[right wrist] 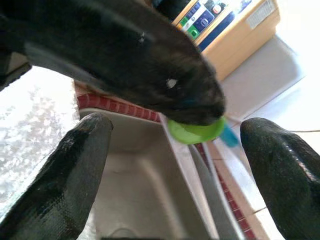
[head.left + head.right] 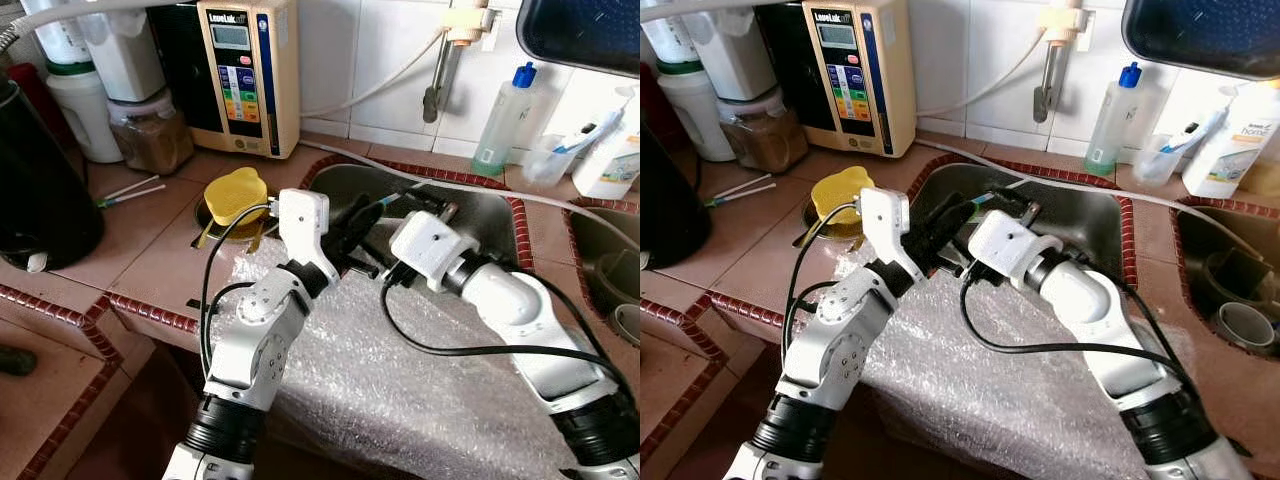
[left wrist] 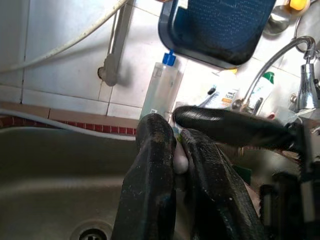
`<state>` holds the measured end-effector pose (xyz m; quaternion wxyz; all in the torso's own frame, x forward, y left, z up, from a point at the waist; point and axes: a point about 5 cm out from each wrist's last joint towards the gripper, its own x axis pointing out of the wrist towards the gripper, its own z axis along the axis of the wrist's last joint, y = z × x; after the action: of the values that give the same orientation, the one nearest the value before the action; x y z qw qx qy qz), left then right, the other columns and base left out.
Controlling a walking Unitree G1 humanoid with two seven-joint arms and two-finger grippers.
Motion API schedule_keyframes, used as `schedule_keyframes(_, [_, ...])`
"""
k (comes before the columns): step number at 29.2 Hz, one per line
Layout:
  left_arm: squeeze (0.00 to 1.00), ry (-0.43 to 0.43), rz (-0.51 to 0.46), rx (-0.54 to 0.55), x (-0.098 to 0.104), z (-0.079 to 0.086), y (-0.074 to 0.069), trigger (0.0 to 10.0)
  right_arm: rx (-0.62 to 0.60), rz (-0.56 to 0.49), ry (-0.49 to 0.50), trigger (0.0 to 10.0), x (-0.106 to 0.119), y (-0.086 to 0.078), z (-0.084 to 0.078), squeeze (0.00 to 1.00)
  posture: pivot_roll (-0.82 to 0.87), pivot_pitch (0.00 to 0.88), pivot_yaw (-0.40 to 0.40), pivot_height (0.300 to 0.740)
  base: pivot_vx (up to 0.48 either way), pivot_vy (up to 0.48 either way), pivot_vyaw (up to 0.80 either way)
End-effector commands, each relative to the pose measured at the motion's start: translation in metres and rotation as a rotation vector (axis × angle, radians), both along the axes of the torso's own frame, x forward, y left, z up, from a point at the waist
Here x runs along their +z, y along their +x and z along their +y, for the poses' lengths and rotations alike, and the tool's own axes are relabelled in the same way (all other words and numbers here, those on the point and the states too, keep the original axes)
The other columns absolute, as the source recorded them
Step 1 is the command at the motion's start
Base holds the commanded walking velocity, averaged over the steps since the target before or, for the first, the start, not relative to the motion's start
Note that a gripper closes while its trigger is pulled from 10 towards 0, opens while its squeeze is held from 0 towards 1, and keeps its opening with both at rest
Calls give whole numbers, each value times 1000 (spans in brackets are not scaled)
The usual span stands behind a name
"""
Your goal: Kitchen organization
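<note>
I see a small thing with a green cap (image 1: 196,131) and a blue stem, pinched over the sink (image 2: 480,215); more of its shape I cannot tell. It sits at about twelve o'clock from my arms, well above the basin.

The counter (image 2: 150,235) is terracotta tile with a dark red edge, and a sheet of bubble wrap (image 2: 400,400) lies across its front edge under my arms. A yellow lid (image 2: 235,193) rests at about ten o'clock, a beige water machine (image 2: 250,75) stands against the white tiled wall at eleven, and a clear bottle with a blue cap (image 2: 505,120) stands at one o'clock beyond the sink.

My left gripper (image 3: 172,150) is clamped on the green-capped thing. My right gripper (image 1: 172,165) is spread wide, its fingers on either side of the left gripper's tip and the cap, gripping nothing.
</note>
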<state>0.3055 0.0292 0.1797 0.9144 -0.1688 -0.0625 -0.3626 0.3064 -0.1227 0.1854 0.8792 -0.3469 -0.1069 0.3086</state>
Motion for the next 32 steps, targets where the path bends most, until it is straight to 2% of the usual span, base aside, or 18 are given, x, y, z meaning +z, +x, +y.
schedule_keyframes(1, [0, 12, -26, -11, 5, -1, -2, 2510, -20, -1, 11, 10000, -1, 2, 0, 0, -14, 0, 9, 740, 0, 0, 0])
schedule_keyframes(6, [0, 34, -53, 34, 10, 6, -2, 2745, -136, 0, 13, 10000, -17, 6, -8, 0, -11, 0, 17, 740, 0, 0, 0])
schedule_keyframes(8, [0, 41, -47, 73, 10, 14, -2, 2745, -232, -3, 30, 10000, -23, 7, -16, 0, -11, 0, 20, 740, 0, 0, 0])
schedule_keyframes(15, [0, 42, -20, 134, 5, 24, -2, 3098, -351, -30, 32, 10000, -28, 8, -28, 0, -10, 0, 18, 740, 0, 0, 0])
schedule_keyframes(24, [0, 19, -7, 76, 8, 16, -9, 2784, -242, 13, 61, 10000, -35, 7, -7, 0, -3, 0, 13, 740, 0, 0, 0])
schedule_keyframes(29, [0, 9, -10, 67, 12, 14, -11, 2824, -230, 31, 66, 9961, -38, 12, -1, 0, -2, 0, 8, 740, 0, 0, 0])
schedule_keyframes(30, [0, 10, -9, 65, 12, 13, -11, 2824, -230, 29, 63, 1922, -39, 12, -1, 0, -2, 0, 7, 740, 0, 0, 0])
schedule_keyframes(31, [0, 10, -7, 63, 11, 13, -12, 2824, -229, 28, 65, 0, -38, 13, 0, 0, -3, 0, 7, 740, 0, 0, 0])
schedule_keyframes(32, [0, 10, -7, 62, 11, 13, -13, 2824, -229, 29, 70, 0, -38, 13, 0, 0, -3, 0, 6, 740, 0, 0, 0])
